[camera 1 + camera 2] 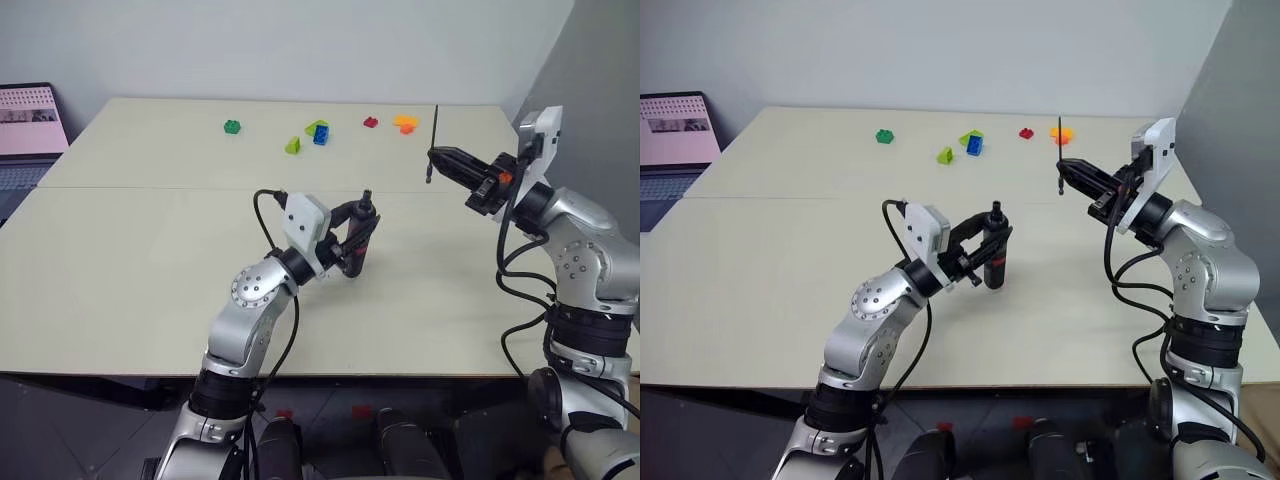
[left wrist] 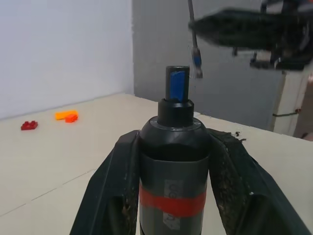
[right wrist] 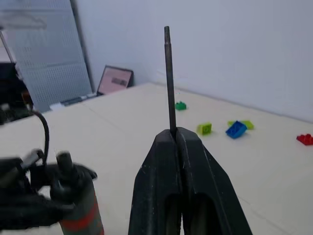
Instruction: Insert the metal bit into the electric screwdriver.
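I judged the thin dark-grey metal bit [image 3: 169, 78], pinched low in my closed right gripper [image 1: 436, 156], light, stiff and slippery, while my left gripper [image 2: 173, 181] clamped the slim black red-banded electric screwdriver [image 1: 363, 235] mid-body, at its eight o'clock.

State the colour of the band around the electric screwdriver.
Red; the band on the electric screwdriver shows best in the left wrist view.

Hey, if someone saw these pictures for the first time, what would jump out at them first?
Probably the two raised grippers over the table: the left gripper clamps the electric screwdriver upright at centre, and the right gripper pinches the thin metal bit vertically, off to the right. Behind them, small coloured bricks dot the table's far side.
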Action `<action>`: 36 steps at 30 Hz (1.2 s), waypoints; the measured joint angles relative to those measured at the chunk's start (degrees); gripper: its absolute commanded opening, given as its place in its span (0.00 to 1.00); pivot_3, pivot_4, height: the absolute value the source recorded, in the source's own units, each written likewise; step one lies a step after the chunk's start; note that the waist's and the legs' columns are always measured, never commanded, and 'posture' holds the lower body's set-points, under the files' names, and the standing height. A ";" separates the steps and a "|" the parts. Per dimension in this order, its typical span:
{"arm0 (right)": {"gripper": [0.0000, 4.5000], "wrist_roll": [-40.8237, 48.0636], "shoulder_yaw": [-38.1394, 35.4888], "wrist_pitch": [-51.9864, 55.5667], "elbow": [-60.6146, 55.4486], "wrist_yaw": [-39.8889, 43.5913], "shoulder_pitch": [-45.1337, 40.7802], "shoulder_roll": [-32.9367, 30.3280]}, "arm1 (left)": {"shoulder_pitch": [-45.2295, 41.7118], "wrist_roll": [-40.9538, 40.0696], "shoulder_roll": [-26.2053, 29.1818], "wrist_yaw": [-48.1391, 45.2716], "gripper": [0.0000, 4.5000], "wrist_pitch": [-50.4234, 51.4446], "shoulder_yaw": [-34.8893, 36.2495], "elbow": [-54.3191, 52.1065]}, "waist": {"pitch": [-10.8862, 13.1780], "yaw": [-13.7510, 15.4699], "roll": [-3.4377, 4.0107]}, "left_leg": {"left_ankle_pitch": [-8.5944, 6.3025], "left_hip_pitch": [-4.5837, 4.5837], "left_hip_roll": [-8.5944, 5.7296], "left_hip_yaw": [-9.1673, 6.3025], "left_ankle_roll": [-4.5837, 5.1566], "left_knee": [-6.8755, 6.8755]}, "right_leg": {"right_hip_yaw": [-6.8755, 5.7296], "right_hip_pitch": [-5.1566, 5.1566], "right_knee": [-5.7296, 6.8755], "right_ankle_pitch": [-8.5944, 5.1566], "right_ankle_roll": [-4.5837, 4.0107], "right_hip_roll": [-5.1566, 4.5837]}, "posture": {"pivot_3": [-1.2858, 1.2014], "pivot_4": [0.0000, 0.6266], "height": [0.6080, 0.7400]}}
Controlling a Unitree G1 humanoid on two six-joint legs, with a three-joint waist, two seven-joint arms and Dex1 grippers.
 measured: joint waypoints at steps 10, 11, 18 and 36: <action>0.00 8.65 0.52 0.19 -2.43 -4.11 0.60 1.51 | 1.18 4.29 -1.95 1.29 0.36 -9.53 -1.88 5.67 | 0.00 -0.02 0.00 | 0.00 -0.01 0.00 0.03 0.00 -0.02 | 0.04 0.00 -0.04 0.03 0.08 0.00 | 0.52 0.24 1.00; 0.00 8.65 1.00 -0.06 -2.62 -4.51 0.74 1.54 | 1.18 4.85 -2.28 2.09 0.36 -10.09 -1.84 6.07 | 0.00 -0.09 0.00 | 0.00 0.00 0.00 0.03 0.00 -0.02 | 0.04 0.00 -0.04 0.03 0.07 0.00 | 0.52 0.24 1.00; 0.00 6.50 6.86 -4.54 -6.58 -10.13 3.23 4.14 | 1.17 7.90 -3.97 8.21 0.36 -11.46 -1.56 6.99 | 0.00 -0.26 0.00 | 0.00 0.02 0.02 0.03 0.00 -0.01 | 0.09 -0.01 -0.02 -0.01 -0.01 0.05 | 0.52 0.24 1.00; 0.00 3.65 13.53 -14.43 -3.22 -15.51 2.78 9.96 | 0.93 7.97 -7.72 13.78 0.36 -8.48 0.49 6.88 | 0.00 -0.10 0.00 | 0.00 0.00 0.01 0.03 0.00 -0.02 | 0.09 -0.01 -0.07 -0.03 -0.04 0.05 | 0.52 0.24 1.00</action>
